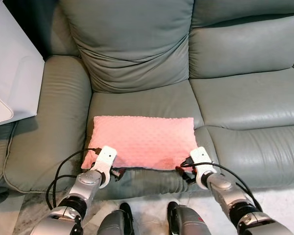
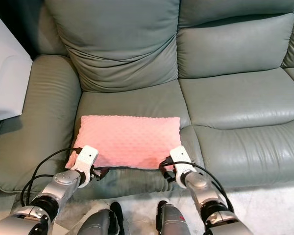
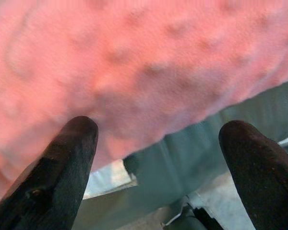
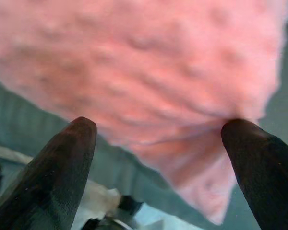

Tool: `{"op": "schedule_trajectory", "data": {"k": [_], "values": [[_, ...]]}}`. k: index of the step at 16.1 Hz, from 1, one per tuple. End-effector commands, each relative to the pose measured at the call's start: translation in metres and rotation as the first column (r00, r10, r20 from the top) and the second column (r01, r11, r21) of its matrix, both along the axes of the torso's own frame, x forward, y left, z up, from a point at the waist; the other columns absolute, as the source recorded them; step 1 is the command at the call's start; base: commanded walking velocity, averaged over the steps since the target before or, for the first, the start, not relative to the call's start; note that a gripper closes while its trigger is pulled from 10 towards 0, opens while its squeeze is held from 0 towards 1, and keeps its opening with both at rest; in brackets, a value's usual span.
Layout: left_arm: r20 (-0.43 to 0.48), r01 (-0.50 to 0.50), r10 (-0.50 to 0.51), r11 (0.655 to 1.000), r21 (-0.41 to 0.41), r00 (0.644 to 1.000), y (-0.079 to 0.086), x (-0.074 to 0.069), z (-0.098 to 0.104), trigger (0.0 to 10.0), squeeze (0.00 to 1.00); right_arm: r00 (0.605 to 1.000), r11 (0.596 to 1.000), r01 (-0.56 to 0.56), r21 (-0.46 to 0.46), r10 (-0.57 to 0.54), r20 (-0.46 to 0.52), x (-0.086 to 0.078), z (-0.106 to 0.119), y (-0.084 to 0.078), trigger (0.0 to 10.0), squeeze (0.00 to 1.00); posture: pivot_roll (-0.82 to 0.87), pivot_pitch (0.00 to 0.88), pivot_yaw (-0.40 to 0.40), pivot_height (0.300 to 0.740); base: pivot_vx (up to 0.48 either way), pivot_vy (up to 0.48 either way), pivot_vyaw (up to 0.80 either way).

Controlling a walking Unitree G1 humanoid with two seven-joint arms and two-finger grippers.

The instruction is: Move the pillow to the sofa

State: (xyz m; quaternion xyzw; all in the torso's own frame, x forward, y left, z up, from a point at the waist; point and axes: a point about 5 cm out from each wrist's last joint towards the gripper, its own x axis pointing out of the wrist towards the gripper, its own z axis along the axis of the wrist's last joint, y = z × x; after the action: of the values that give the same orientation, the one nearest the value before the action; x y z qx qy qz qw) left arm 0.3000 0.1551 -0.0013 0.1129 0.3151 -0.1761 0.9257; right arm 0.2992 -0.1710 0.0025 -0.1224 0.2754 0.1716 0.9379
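Two grippers, left gripper and right gripper, sit with fingers spread at the pink pillow, which rests on the sofa seat; overhanging near corners risk it slipping off.

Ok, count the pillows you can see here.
1. The pink pillow lies flat on the sofa's left seat, its near corners at the left gripper and right gripper. Others may lie beyond the frame.
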Motion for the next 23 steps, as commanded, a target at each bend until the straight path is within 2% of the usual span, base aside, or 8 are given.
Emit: {"op": "schedule_trajectory", "data": {"k": [1,4,7,13,15,16,20,23], "values": [[-0.042,-0.032,0.032,0.999,0.023,0.999,0.006,-0.010,-0.011,10.0,0.00,1.000,0.999,0.022,-0.025,-0.022,-0.012,-0.005,-0.006,-0.002,10.0,0.00,-0.03,0.320,0.105,0.740,0.000,0.000,0.00],[-0.005,-0.075,0.075,0.996,0.057,0.997,0.008,-0.007,-0.009,10.0,0.00,0.996,0.990,0.057,-0.128,-0.048,0.069,0.004,0.003,-0.009,10.0,0.00,-0.03,0.318,0.107,0.740,0.000,0.000,0.00],[0.036,-0.173,0.171,0.984,0.049,0.985,0.013,0.000,-0.002,10.0,0.00,0.991,0.986,0.079,-0.146,-0.062,0.115,0.011,0.011,-0.011,10.0,0.00,-0.03,0.318,0.106,0.740,0.000,0.000,0.00],[0.013,-0.178,0.177,0.984,0.016,0.984,0.009,-0.003,-0.006,10.0,0.00,0.993,0.997,0.022,0.073,-0.030,0.116,0.014,0.015,0.022,10.0,0.00,-0.03,0.325,0.103,0.740,0.000,0.000,0.00],[-0.002,-0.127,0.127,0.990,-0.068,0.992,0.005,0.001,0.000,10.0,0.00,0.991,0.981,-0.009,0.194,-0.017,0.130,0.018,0.022,0.033,10.0,0.00,-0.04,0.323,0.103,0.740,0.000,0.000,0.00],[0.005,-0.110,0.111,0.991,-0.069,0.994,0.005,0.003,0.002,10.0,0.00,0.992,0.974,-0.019,0.226,-0.010,0.128,0.018,0.024,0.036,10.0,0.00,-0.04,0.321,0.102,0.740,0.000,0.000,0.00],[0.020,-0.045,0.046,0.999,-0.028,0.999,0.023,0.002,0.006,10.0,0.00,0.983,0.937,-0.161,0.309,0.123,0.138,0.010,0.028,0.055,10.0,0.00,-0.04,0.314,0.101,0.740,0.000,0.000,0.00],[0.031,-0.027,0.028,0.999,-0.027,0.999,0.033,-0.001,0.008,10.0,0.00,0.976,0.910,-0.210,0.358,0.173,0.134,0.004,0.031,0.058,10.0,0.00,-0.04,0.312,0.102,0.740,0.000,0.000,0.00]]}}
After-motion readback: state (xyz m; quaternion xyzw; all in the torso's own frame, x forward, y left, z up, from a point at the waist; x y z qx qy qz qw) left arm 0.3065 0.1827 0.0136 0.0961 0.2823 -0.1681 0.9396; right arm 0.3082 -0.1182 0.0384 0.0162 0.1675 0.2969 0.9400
